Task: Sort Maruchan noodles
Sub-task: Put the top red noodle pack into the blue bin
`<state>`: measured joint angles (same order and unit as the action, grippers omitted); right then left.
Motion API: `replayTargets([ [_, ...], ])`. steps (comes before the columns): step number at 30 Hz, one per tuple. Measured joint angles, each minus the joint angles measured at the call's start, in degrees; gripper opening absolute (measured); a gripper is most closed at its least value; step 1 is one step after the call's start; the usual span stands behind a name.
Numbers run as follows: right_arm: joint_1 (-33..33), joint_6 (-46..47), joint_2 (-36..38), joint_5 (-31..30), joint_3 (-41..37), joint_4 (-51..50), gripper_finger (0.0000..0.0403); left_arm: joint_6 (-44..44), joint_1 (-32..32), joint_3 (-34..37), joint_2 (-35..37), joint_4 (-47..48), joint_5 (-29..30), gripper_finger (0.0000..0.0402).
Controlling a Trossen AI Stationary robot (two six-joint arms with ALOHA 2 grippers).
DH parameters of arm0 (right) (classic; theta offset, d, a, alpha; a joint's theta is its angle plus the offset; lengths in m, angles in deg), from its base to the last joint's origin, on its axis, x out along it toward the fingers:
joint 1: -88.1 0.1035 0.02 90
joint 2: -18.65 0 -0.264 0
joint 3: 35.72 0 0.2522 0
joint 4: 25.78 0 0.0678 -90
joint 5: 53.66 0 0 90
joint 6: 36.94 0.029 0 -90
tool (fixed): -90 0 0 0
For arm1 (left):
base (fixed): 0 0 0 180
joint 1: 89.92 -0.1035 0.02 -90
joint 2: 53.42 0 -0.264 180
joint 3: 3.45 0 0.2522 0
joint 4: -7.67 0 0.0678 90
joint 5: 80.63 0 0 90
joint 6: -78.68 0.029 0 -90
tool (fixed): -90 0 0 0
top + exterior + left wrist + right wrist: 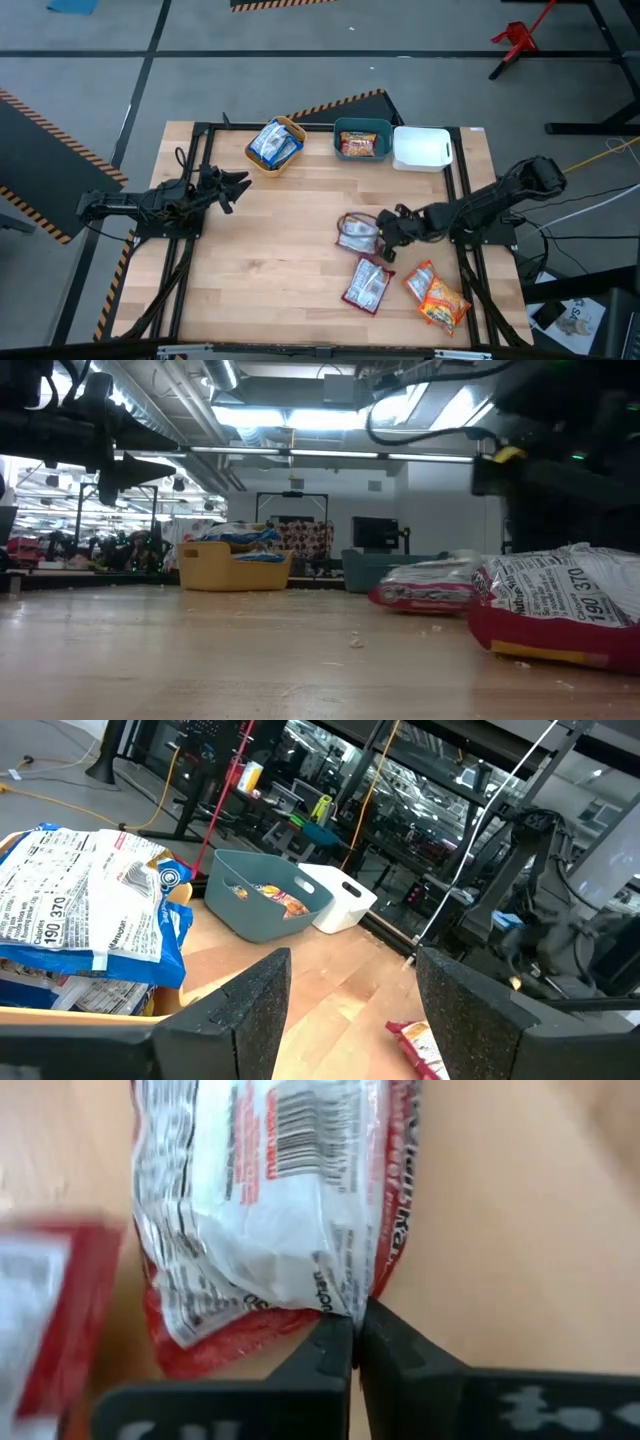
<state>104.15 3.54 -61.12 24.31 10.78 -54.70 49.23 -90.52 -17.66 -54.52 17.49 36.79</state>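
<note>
The step in hand is a pick. In the high view the right gripper (384,236) sits right of centre, pressed against the edge of a dark red noodle packet (357,234) lying on the wooden table (280,270). The right wrist view shows what the overhead cannot: the two dark fingers are pinched together on the crinkled rim of that red packet (262,1210), a thin fold of plastic caught between them, with the corner of a second red packet (45,1310) blurred at the left edge.

Three more packets lie loose lower in the high view: another dark red one (366,285) and two overlapping orange ones (436,296) towards the lower right. Along the top edge stand the yellow bin (291,129) holding blue-and-white packets (272,145), the teal bin (362,127) with a reddish packet (357,146) inside, and the white bin (421,148).

The next move, I'd judge, is a lift and a carry up to the teal bin; the hold is only on a thin edge, so it may slip.

The left gripper (236,187) waits at the left of the table, near the yellow bin; its own wrist view shows its fingers (250,1005) spread wide with nothing between them. The low view adds only the packets' puffed profile.
</note>
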Motion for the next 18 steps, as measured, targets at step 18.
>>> replayTargets([
  [18, -27.14, -33.61, 0.07, 8.54, 15.9, -1.1, 0.0, 0.02, 0.0, 0.0, 0.0, 0.01, -0.04, 0.0212],
])
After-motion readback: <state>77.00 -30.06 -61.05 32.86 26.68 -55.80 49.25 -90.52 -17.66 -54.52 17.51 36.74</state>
